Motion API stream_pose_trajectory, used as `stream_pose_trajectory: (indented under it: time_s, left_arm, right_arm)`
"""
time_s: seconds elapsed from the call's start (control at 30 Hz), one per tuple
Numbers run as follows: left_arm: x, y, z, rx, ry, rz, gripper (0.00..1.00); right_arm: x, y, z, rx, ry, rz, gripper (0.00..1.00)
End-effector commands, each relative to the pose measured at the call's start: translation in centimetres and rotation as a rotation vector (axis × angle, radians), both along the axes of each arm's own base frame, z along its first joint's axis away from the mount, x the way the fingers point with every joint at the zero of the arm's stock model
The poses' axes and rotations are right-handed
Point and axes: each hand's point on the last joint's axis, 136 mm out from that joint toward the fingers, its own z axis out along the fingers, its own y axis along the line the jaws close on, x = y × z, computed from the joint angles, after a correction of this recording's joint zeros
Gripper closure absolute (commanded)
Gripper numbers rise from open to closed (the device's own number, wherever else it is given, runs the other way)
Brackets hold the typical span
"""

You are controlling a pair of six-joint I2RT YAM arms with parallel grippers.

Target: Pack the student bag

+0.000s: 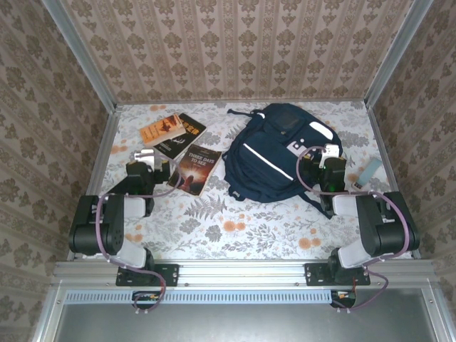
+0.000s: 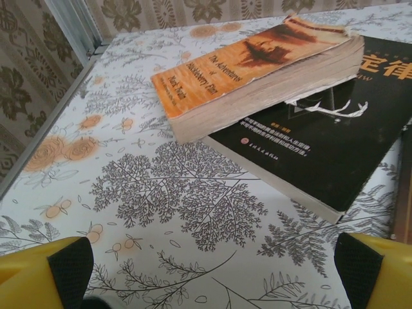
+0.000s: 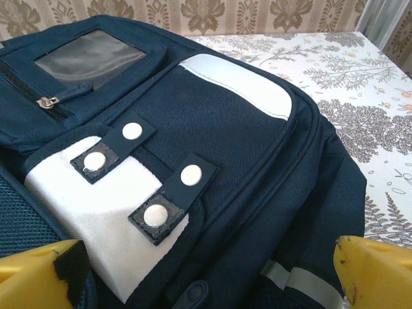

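The left gripper [image 2: 212,270] hangs low over the table [image 2: 161,193], its yellow fingers spread wide with only the leaf-patterned cover between them. Just beyond it lies a black book [image 2: 335,141] whose cover carries large orange Chinese characters and a line of small print too fine to read. An orange book [image 2: 257,64] rests partly on the black one, and its cover reads "The Adventures of Huckleberry Finn", Mark Twain.

In the top view a third book [image 1: 196,169], titled "THREE DAYS TO SEE", lies flat between the left gripper [image 1: 146,160] and the bag [image 1: 267,157].

The right gripper [image 3: 206,270] is also open, with its fingers apart above the bag [image 3: 225,129] and holding nothing. The bag lies on its back in the right half of the table, front side up. Its front shows a white patch with two dark snap tabs, a clear window pocket and a zip pull. Its inside is hidden, so what it holds cannot be told. All three books lie outside it, to its left.
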Motion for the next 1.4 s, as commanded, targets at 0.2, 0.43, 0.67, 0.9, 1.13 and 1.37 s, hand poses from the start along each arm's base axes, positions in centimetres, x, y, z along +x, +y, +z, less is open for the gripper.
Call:
stream_pose_trajectory:
  time_s: [0.2, 0.43, 0.67, 0.9, 1.13, 1.37]
  left_arm:
    - [-0.7, -0.1, 8.9, -0.044, -0.103, 0.077, 0.0]
    - [-2.6, -2.7, 11.8, -0.332, 0.08, 0.078, 0.0]
    - [-5.2, -6.2, 10.0, -0.472, 0.306, 0.0, 0.0]
    - [-7.6, -9.3, 7.8, -0.483, 0.414, -0.096, 0.01]
    - [-9.0, -10.9, 6.2, -0.496, 0.491, -0.129, 0.02]
    - [-10.1, -11.7, 4.8, -0.519, 0.516, -0.141, 0.0]
  right_arm:
    - [-1.7, -1.3, 8.5, 0.164, -0.045, -0.155, 0.0]
    - [-3.0, 2.2, 9.6, 0.394, 0.213, -0.106, 0.05]
    - [-2.7, 11.1, 7.8, 0.437, 0.382, 0.104, 0.07]
    - [1.7, 17.9, 4.6, 0.419, 0.504, 0.137, 0.1]
    - [9.3, 21.4, 1.3, 0.405, 0.562, 0.141, 0.15]
    - [9.4, 27.9, -3.4, 0.395, 0.714, 0.317, 0.17]
